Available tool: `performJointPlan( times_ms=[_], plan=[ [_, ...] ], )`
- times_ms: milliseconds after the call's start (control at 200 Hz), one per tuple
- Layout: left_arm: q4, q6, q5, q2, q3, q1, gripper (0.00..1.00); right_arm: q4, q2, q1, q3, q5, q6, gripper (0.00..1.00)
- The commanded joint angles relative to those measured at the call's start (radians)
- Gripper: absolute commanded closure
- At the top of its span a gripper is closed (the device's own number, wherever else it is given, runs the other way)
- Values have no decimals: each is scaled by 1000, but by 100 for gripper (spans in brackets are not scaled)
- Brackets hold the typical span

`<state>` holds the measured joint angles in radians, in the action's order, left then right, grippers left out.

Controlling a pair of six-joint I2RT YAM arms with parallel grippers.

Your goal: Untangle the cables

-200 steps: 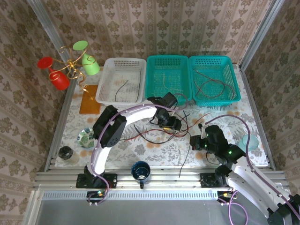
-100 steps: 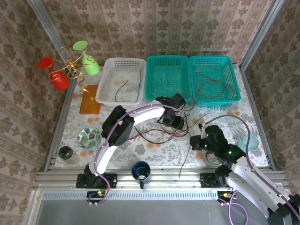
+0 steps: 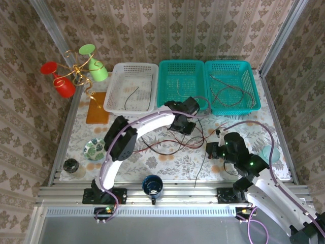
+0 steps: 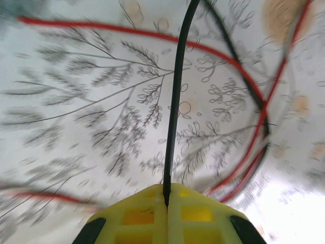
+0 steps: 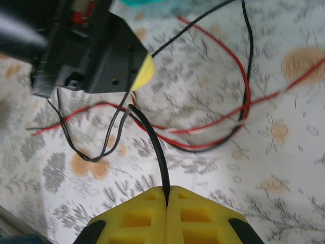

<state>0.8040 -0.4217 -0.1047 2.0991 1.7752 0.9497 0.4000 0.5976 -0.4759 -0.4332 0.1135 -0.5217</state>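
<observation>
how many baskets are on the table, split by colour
white basket: 1
teal baskets: 2, the middle basket and the right basket
total: 3

Back row, left to right: white basket, teal basket, second teal basket, side by side. Orange flat board just left of the white one. Wire cup tree far left, carrying red and green cups. Patterned bowl, dark-topped jar near-left. Dark blue mug front centre. Pale teal cup right. Floral tablecloth underneath.
</observation>
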Motion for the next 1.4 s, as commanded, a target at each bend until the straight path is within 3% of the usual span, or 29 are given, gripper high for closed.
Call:
performJointPlan(
  times_ms=[0, 180, 410, 595, 785, 1160, 1395],
  plan=[
    [99, 47, 74, -168, 69, -29, 100, -22, 1, -3, -83, -42, 28, 100],
    [194, 68, 109, -299, 150, -73, 100, -22, 55, 0, -212, -125, 46, 100],
    [225, 121, 216, -452, 250, -145, 100, 13, 138, 7, -390, -374, 58, 100],
    [263, 174, 301, -541, 283, -229, 100, 68, 182, 75, -478, -515, 53, 100],
    [230, 194, 249, -622, 244, -343, 100, 29, 152, 182, -486, -422, 77, 100],
    [158, 285, 119, -528, 423, -486, 100, 33, 151, 189, -689, -283, 149, 100],
    [-64, 424, 187, -471, 383, -541, 100, 28, 155, 189, -770, -259, 157, 100]
  ],
)
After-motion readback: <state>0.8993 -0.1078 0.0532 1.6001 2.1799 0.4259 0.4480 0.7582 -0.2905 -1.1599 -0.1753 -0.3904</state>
